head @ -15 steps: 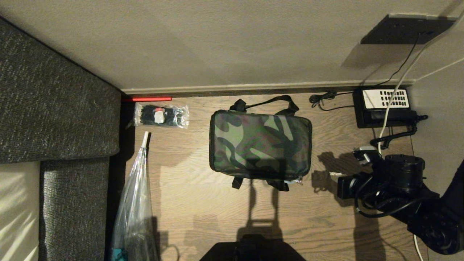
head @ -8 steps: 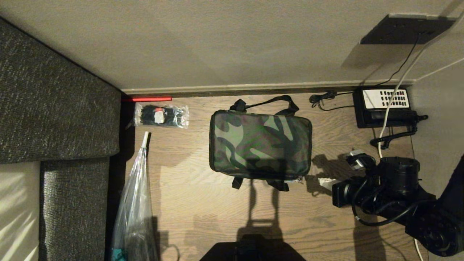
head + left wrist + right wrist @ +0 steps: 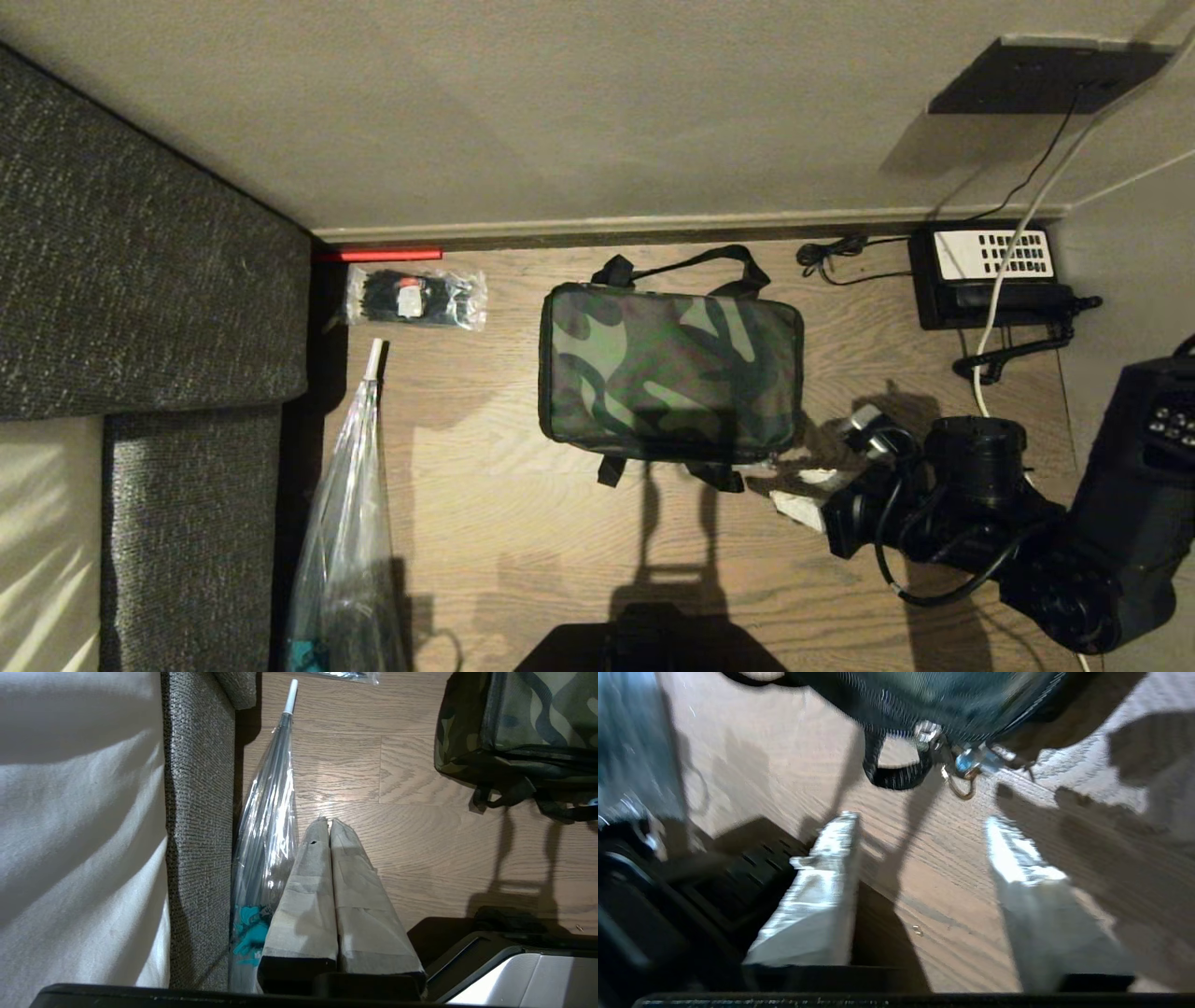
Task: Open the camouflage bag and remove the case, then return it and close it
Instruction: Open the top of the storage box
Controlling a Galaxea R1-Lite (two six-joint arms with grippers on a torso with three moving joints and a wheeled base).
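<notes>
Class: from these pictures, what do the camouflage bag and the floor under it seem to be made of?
Camouflage bag: apparently soft woven fabric, matte; its printed panel sags slightly and the strap handles look like black webbing. Floor: wood or wood-look planks, smooth with a low sheen; grain lines and board joints show.

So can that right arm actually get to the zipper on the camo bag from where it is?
Probably yes. The right gripper is open just off the camouflage bag's near right corner, facing the zipper pull, with only bare floor between.
</notes>
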